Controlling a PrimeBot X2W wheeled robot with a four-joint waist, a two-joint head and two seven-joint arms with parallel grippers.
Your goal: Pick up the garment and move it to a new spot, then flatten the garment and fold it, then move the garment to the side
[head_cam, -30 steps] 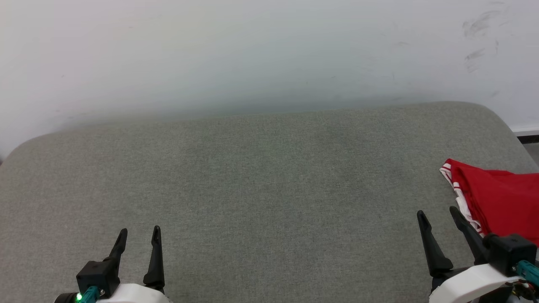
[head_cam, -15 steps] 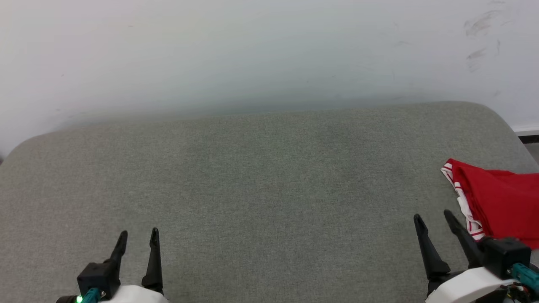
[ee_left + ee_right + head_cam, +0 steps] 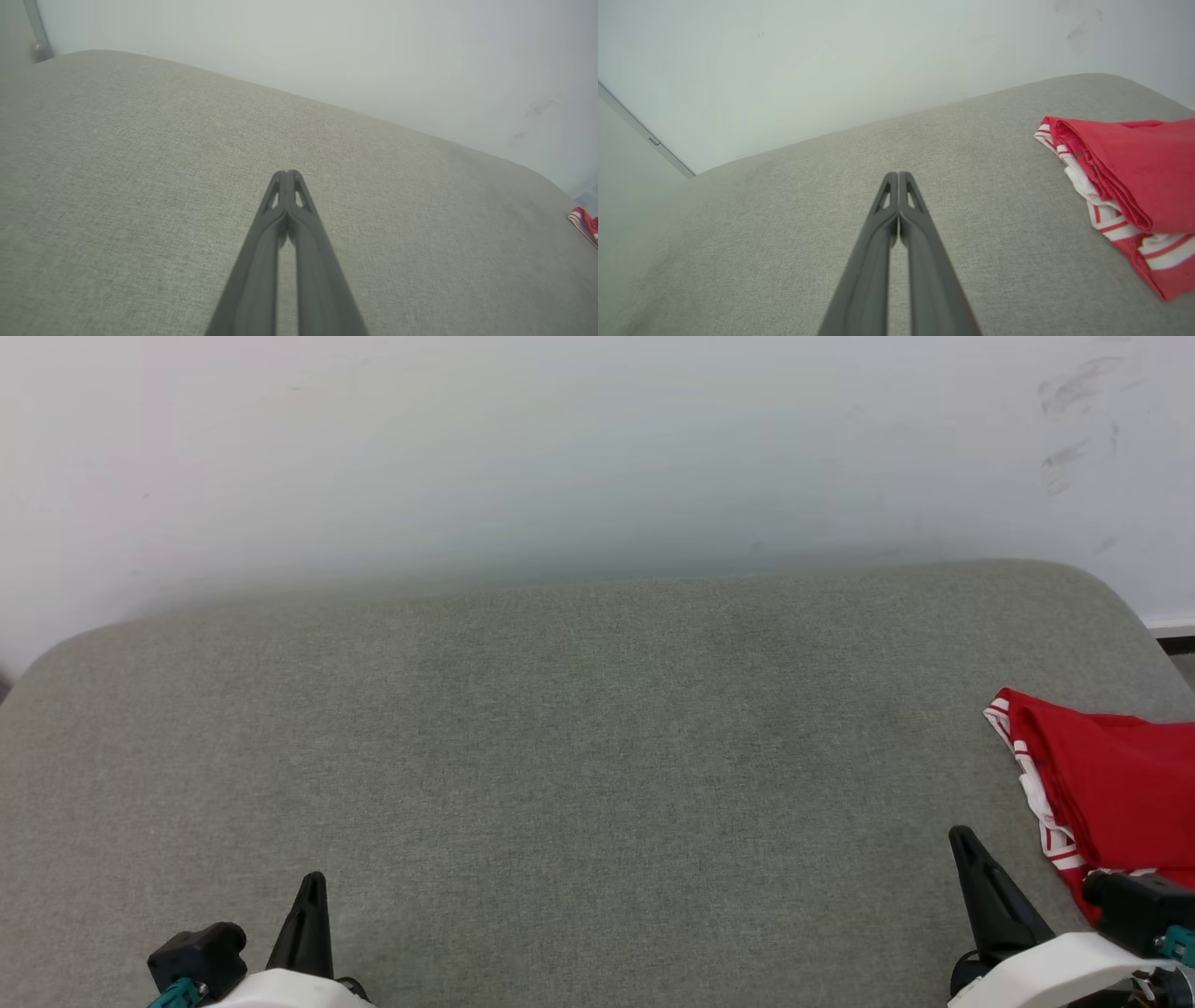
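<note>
Soft red cloth garment (image 3: 1134, 172) on coarse-woven grey fabric cushion (image 3: 579, 756); matt dark plastic fingers (image 3: 878, 252).

Grey cushion (image 3: 579, 756), scuffed white wall (image 3: 560, 448)

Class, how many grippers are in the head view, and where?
2. The left gripper is at the lower left; the right gripper at the lower right, beside the garment. None seems hidden.

A grey-green woven cushion (image 3: 579, 756) with rounded far corners spreads wide from left to right. At its right edge, toward the near side, the red garment (image 3: 1111, 784) lies folded on it, its striped white trim facing left.
</note>
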